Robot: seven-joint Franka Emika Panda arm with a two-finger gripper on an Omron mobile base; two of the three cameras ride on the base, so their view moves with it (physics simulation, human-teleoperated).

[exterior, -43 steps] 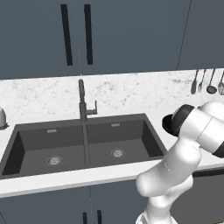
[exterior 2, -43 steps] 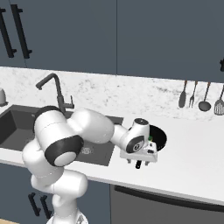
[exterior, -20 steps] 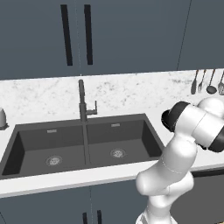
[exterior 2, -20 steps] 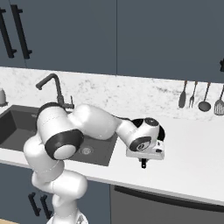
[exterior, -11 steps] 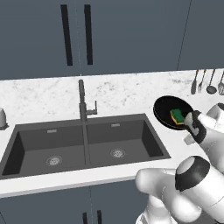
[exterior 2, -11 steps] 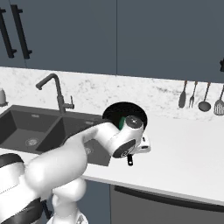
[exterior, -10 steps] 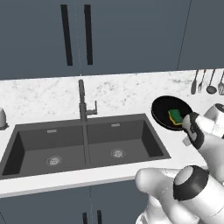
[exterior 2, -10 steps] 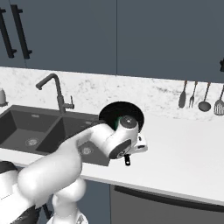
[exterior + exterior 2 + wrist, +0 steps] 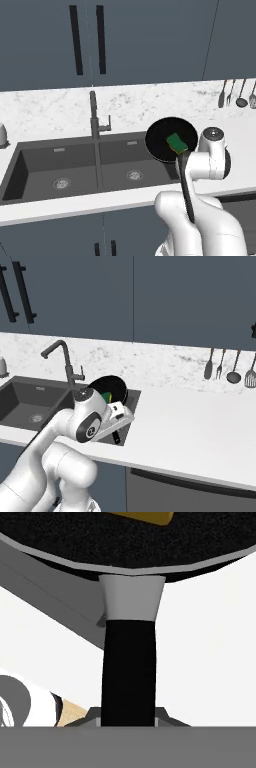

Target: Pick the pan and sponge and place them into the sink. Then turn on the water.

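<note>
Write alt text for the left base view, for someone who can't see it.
A white robot arm holds a black frying pan by its handle, carrying it above the right edge of a dark double sink, with a green sponge lying in the pan. A tall dark faucet stands behind the sink on a white marble counter, and utensils hang at far right.

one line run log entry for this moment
gripper: shut on pan handle | pan: held over sink right basin | sponge: in pan

The white arm is seen folded low in front of its base, elbow bent and wrist turned sideways. The gripper [image 9: 129,714] is clamped on the handle of the pan [image 9: 162,140], which is carried level just ahead of the hand.
</note>
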